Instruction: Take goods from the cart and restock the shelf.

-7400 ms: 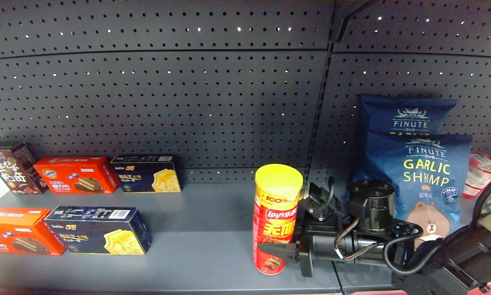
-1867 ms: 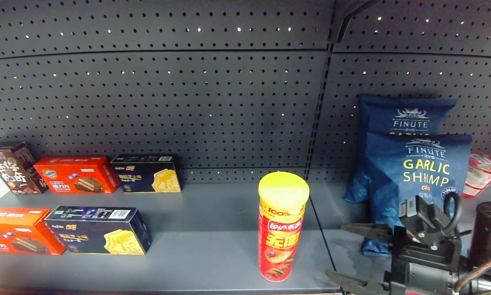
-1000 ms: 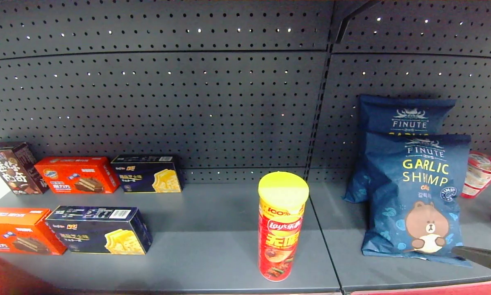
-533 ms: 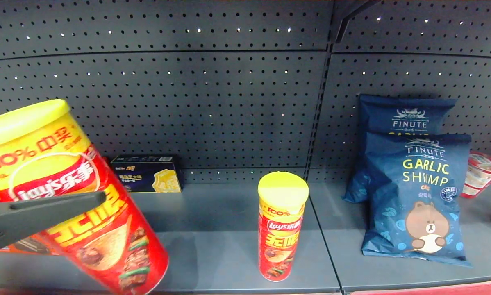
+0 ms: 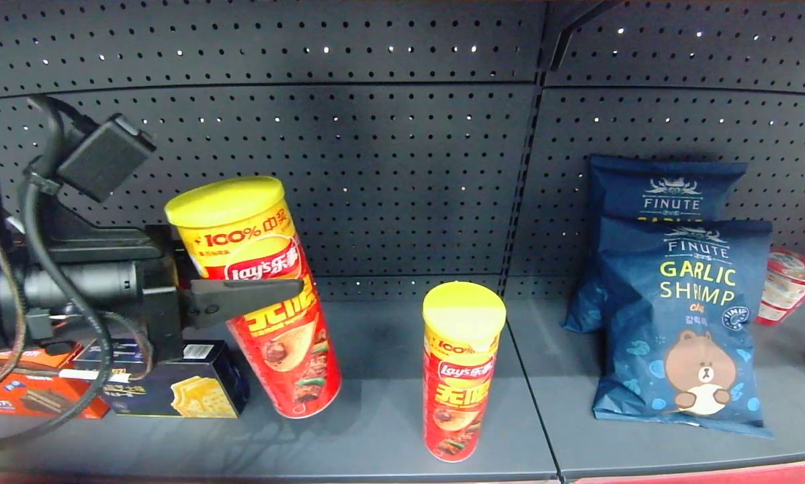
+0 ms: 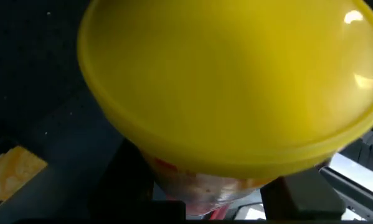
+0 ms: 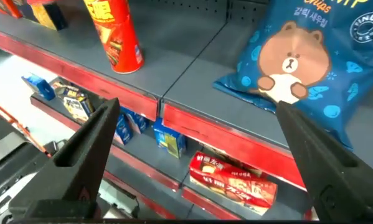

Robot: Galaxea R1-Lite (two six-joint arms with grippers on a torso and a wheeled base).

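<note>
**Chip can held tilted over the shelf**

The left gripper (image 5: 268, 282) pinches the held chip can (image 5: 244, 225) at mid-height, its base close over the shelf (image 5: 375, 349) between the wafer box (image 5: 194, 393) and the standing chip can (image 5: 461, 373), likely to land beside its twin. The right gripper (image 7: 197, 106) hangs spread and empty before the shelf edge.

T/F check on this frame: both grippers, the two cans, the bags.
1. Left gripper holds a tilted can. True.
2. Second can lies on its side. False: it stands upright on the shelf.
3. Blue bags sit to the second can's right. True.
4. Right gripper is shut. False: open, empty.
</note>
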